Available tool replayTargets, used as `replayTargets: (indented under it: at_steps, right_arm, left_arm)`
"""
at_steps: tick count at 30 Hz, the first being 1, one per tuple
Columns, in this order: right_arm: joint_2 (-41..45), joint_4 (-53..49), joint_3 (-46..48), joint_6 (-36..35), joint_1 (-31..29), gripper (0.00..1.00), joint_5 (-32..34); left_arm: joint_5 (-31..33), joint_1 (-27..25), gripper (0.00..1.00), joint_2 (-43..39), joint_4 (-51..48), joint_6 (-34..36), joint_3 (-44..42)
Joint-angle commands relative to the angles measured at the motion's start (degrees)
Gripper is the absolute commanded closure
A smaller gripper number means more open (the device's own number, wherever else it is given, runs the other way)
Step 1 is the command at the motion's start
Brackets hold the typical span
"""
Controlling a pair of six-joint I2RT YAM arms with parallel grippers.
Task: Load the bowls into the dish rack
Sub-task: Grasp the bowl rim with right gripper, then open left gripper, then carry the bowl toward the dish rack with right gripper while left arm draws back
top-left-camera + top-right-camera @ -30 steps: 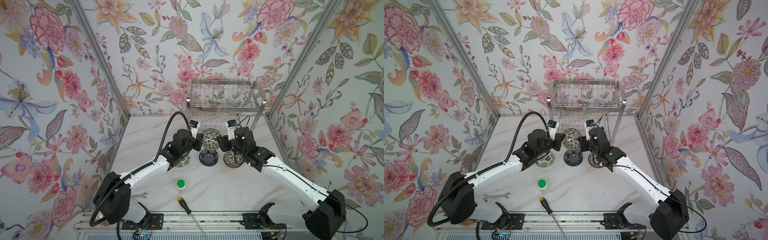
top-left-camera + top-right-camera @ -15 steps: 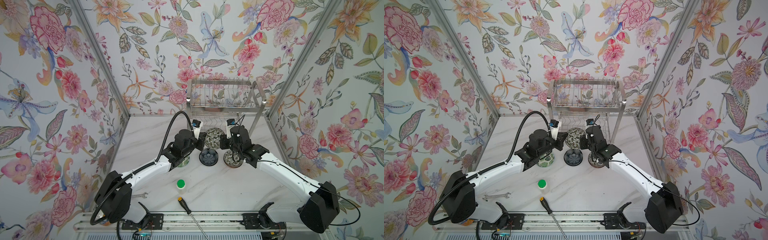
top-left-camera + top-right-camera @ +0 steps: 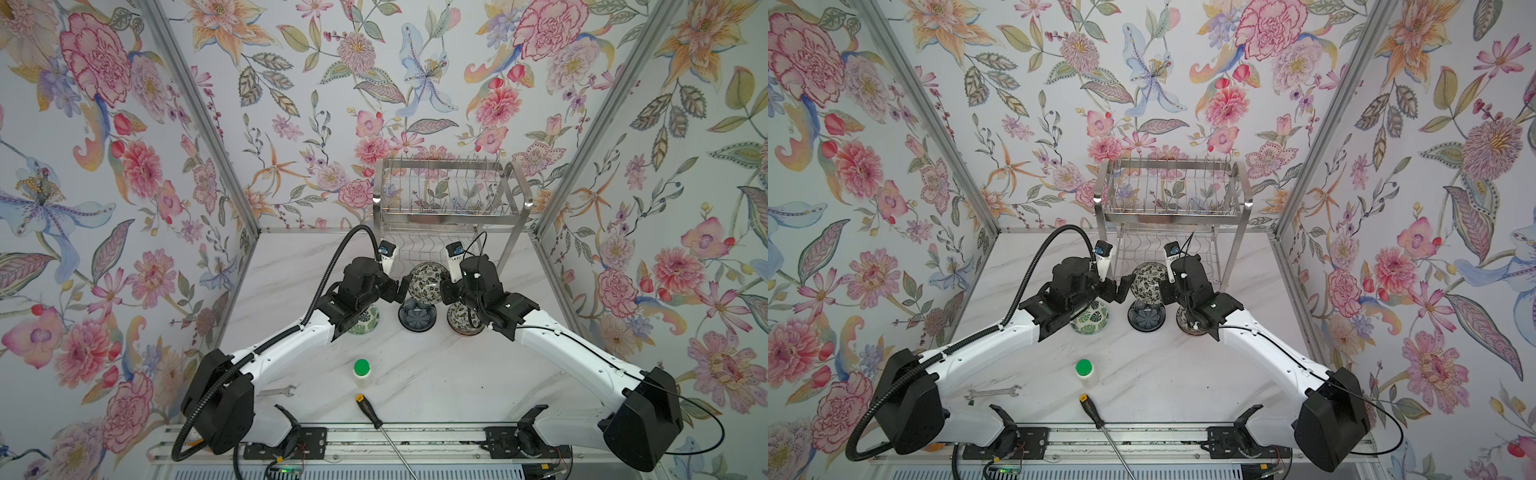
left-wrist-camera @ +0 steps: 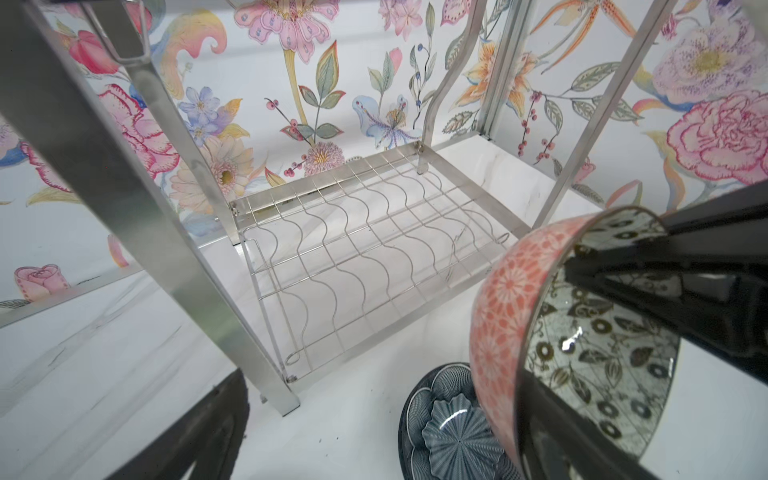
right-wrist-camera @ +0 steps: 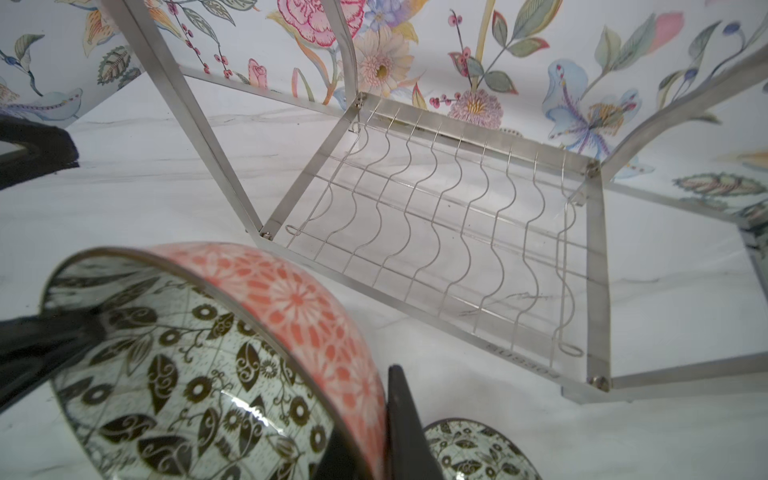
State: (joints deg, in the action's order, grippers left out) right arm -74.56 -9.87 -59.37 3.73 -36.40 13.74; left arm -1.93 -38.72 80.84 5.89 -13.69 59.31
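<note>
**Floral bowl on edge before the dish rack, gripped from one side**

The floral bowl sits between the two grippers, tipped up on its rim. Its black-and-white patterned inside faces up and back toward the arms' bases. Its pink-patterned outside is turned to the rack's lower wavy shelf, which lies just beyond both grippers. Being round, the bowl has no long side. The line through its opening runs from the shelf back toward the arms, tilted upward.

The right gripper is clamped on the bowl's wall. In the right wrist view one of its fingers presses the pink outside and the other sits against the patterned inside. The left gripper is at the opposite edge of the bowl with its jaws spread wide. In the left wrist view one finger stands well clear of the pink wall. The other lies across the patterned inside, and whether it touches cannot be told.

Below the floral bowl, between the grippers, a navy bowl rests upright on the table. A green leaf bowl sits beneath the left gripper's wrist. A second black-and-white bowl sits beneath the right gripper's wrist.
</note>
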Motion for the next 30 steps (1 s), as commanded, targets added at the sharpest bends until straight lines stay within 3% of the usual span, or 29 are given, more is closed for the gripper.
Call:
replayTargets:
  at_steps: [1, 6, 11, 21, 24, 30]
  right_arm:
    - [1.4, 2.6, 1.5, -12.3, 0.8, 1.0, 12.4]
    - [-3.2, 14.9, 3.5, -27.4, -2.1, 1.0, 26.8]
    - [-9.0, 33.2, 6.3, -41.8, -3.4, 1.0, 36.1]
    - [-24.0, 71.3, 7.5, -70.5, -2.3, 1.0, 41.8]
    - [-28.2, 74.4, 5.4, -74.1, -1.1, 1.0, 41.7]
    - [-32.3, 72.6, 1.0, -73.7, 3.4, 1.0, 41.7]
  left_arm:
    - [3.8, 4.3, 0.01, -2.7, -4.1, 2.3, 0.4]
    - [3.2, 5.3, 0.01, -3.3, -4.6, 2.1, -0.3]
    - [3.3, 5.7, 0.01, -3.7, -5.7, 2.3, -0.3]
    - [2.7, 7.0, 0.01, -5.2, -6.8, 3.0, -0.9]
    - [2.6, 7.5, 0.01, -5.8, -7.5, 3.1, -1.0]
    - [3.0, 8.7, 0.01, -7.3, -8.5, 3.3, -1.8]
